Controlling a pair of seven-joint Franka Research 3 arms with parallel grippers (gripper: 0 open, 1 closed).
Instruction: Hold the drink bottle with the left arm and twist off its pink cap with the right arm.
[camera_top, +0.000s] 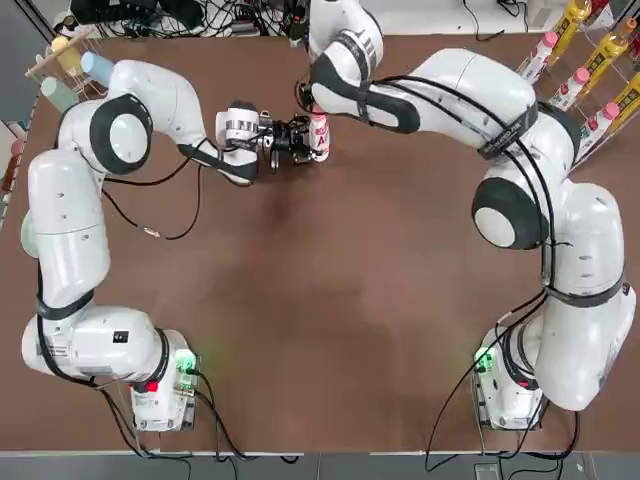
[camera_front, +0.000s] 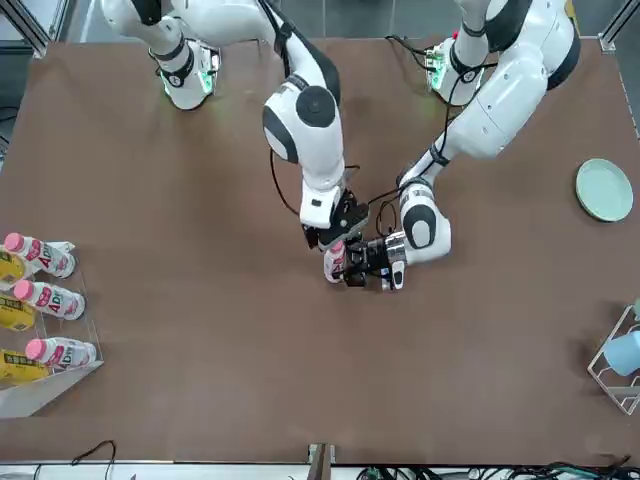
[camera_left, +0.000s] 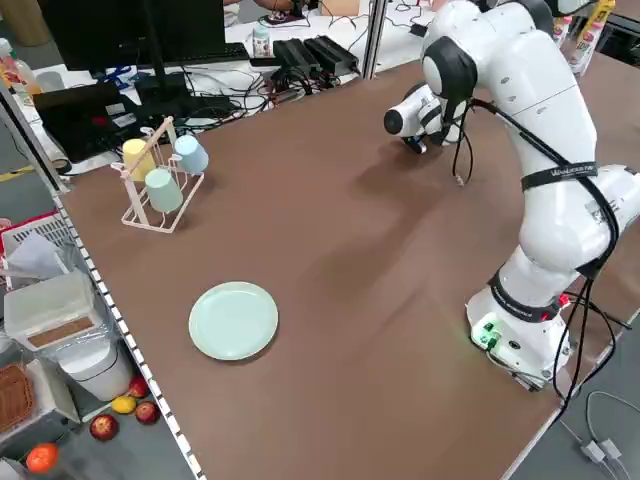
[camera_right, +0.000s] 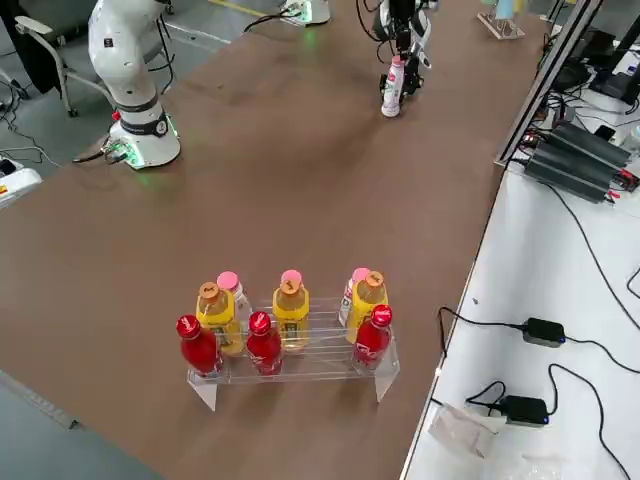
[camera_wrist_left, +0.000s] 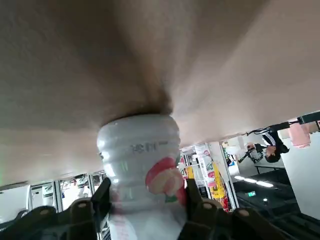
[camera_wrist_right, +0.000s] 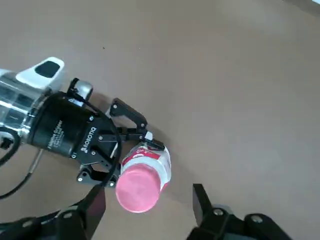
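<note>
Nearest the robot's bases the brown tabletop lies bare; the work is at the far middle, where the small slim white plastic drink bottle with red lettering stands upright on the table. The left arm's black two-finger gripper reaches in level from the side and is clamped on the bottle's body, its fingers pressing both flanks in the left wrist view. Directly above, the right arm's gripper points down with its fingers standing apart on either side of the round pink plastic screw cap, holding nothing yet; the cap sits off-centre between them, closer to one finger. To do this step well, I judge the right gripper should first centre itself over the cap, so both pads meet it together and do not shove the bottle sideways. It should then settle low enough to pinch only the cap, clear of the left fingers below. The left grip must hold firm against the twist, or bottle and cap will simply turn together. Beyond, at the table's right far corner, spare bottles wait in a clear rack.
</note>
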